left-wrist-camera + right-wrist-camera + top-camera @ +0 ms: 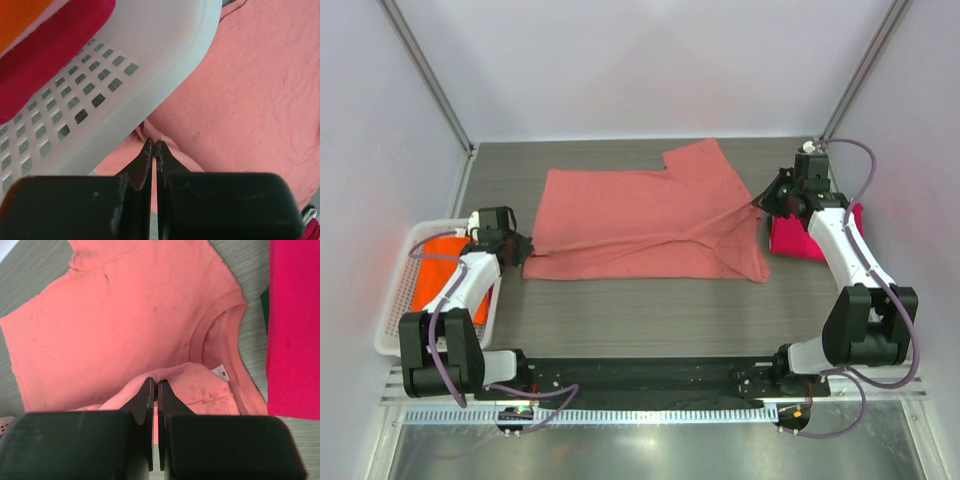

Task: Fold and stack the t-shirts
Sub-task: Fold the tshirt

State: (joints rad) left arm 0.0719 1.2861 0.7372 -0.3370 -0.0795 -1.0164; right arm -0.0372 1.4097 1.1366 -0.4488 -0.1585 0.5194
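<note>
Left pincer (523,245): my jaws are clenched tight on the near left hem of the salmon-pink soft cloth t-shirt (640,220), just beside the basket wall.
Left wrist view: the white plastic lattice basket (165,65) holds the bright orange t-shirt (20,17) over a dark red cloth (50,65); from above mostly orange (445,270) shows.
Salmon-pink shirt: spread mostly flat across the grey wood-grain table (620,310), one sleeve pointing to the far side.
Right pincer (763,203): clenched, pinching a raised fold of the same shirt near its ribbed collar (200,325).
Right wrist view: a small white neck label (223,372), unseen from above.
Magenta t-shirt (795,240): folded, at the right table edge, near the salmon one.
</note>
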